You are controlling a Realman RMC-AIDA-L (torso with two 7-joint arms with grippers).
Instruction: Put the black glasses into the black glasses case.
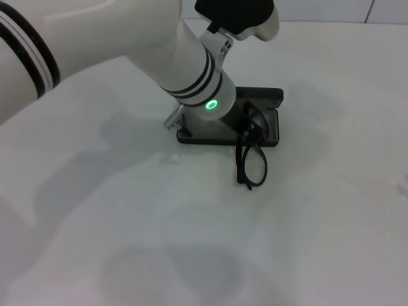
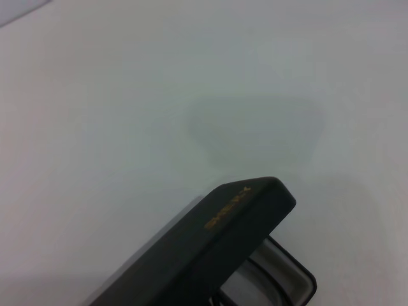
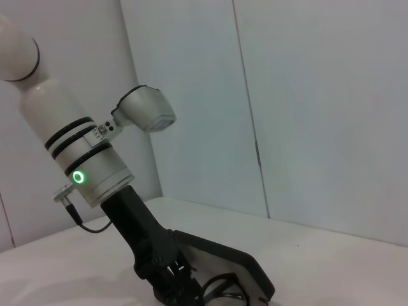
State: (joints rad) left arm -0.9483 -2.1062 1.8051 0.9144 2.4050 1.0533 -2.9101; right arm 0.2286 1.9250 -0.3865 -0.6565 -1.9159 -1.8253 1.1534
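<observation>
Head view: white left arm slants from upper left down to the open black hard-shell glasses case (image 1: 268, 124) at frame centre. Left pincer (image 3: 172, 274) state: cannot tell. Thin black-framed glasses (image 1: 252, 162) hang half out onto the white worktop (image 1: 191, 242).

Plain white tabletop (image 1: 127, 242) — pale panelled walls (image 3: 319, 95) behind, softly shadowed.

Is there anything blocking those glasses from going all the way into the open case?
Nothing separate does. The black glasses hang half over the near rim of the black glasses case, one lens on the table. The lid stands open, and the left gripper is down at the case itself. The right gripper is out of view.
</observation>
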